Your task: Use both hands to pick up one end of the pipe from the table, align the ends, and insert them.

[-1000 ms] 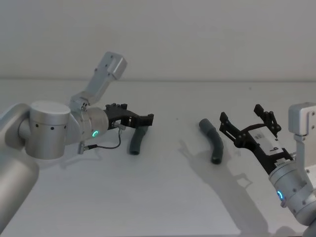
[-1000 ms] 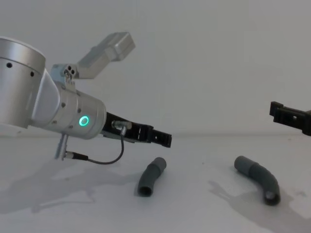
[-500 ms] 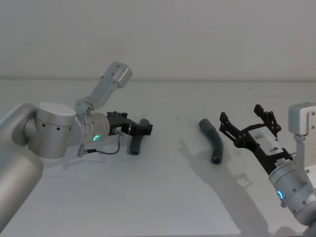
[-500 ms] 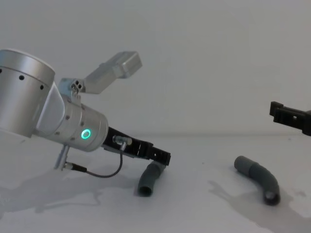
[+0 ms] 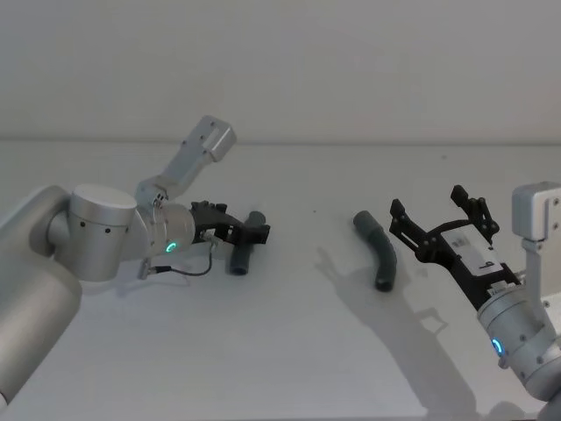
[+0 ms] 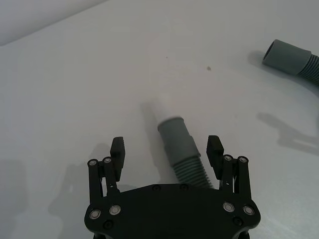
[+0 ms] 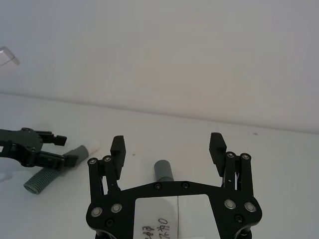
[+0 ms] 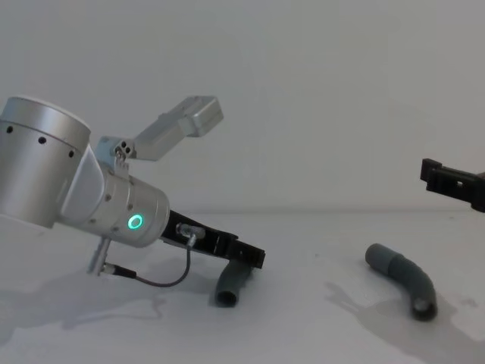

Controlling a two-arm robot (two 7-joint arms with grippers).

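Now the left hand (image 6: 166, 145) has dropped low, open astride the white-tipped pipe piece (image 5: 239, 257), so closing likely comes next. The right hand (image 7: 168, 143) hovers open near the other piece (image 5: 382, 254).

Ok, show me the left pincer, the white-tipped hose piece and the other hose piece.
left pincer (image 6: 166, 145), left wrist view, midway between its fingertips.
white-tipped hose piece (image 6: 177, 138), left wrist view, smooth grey collar.
other hose piece (image 5: 383, 252), head view, middle of its bend.
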